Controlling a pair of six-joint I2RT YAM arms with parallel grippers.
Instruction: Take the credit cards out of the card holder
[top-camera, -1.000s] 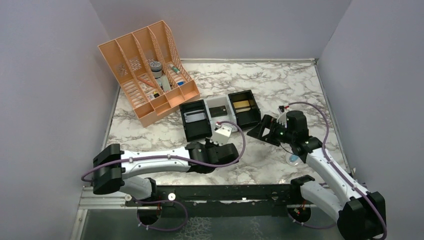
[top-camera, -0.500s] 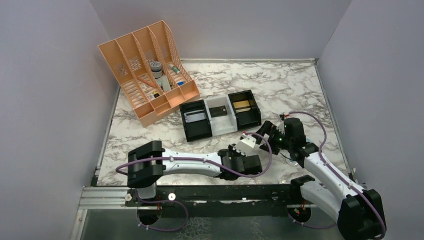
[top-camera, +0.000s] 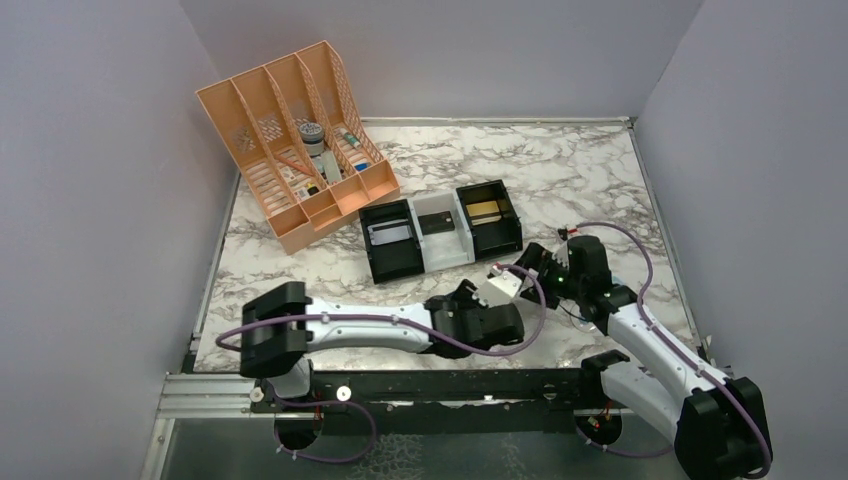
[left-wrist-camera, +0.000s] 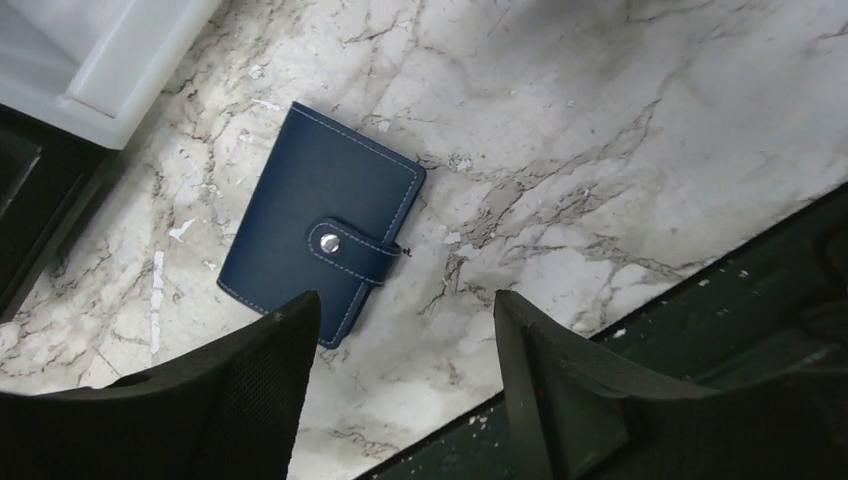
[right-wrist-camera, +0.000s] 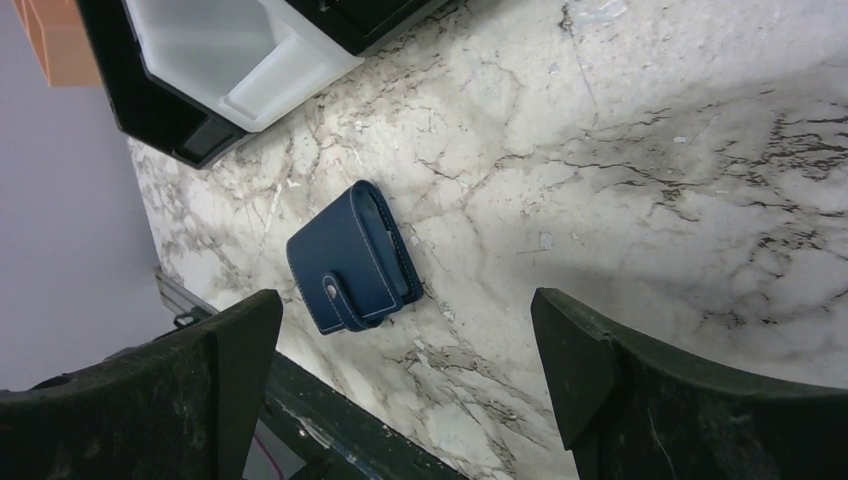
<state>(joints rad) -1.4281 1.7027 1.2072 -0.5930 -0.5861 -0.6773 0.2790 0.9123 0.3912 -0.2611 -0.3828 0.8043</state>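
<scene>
The card holder (left-wrist-camera: 320, 225) is a navy wallet lying flat on the marble near the table's front edge, closed, with its strap snapped. My left gripper (left-wrist-camera: 405, 300) hovers over the marble just beside it, open and empty. My right gripper (right-wrist-camera: 405, 300) is also open and empty, and the card holder (right-wrist-camera: 350, 260) lies just beyond its left finger. In the top view both wrists meet over that spot and hide the holder. A gold-tan credit card (top-camera: 485, 210) lies in the right-hand black tray.
Three box trays stand behind the grippers: black (top-camera: 388, 266), white (top-camera: 441, 248) and black (top-camera: 508, 238). An orange file rack (top-camera: 290, 140) fills the back left corner. The dark front rail (left-wrist-camera: 720, 290) runs close to the holder.
My left arm swung right from the trays toward the right gripper, then its jaws opened. The right gripper came nearer and lower.
</scene>
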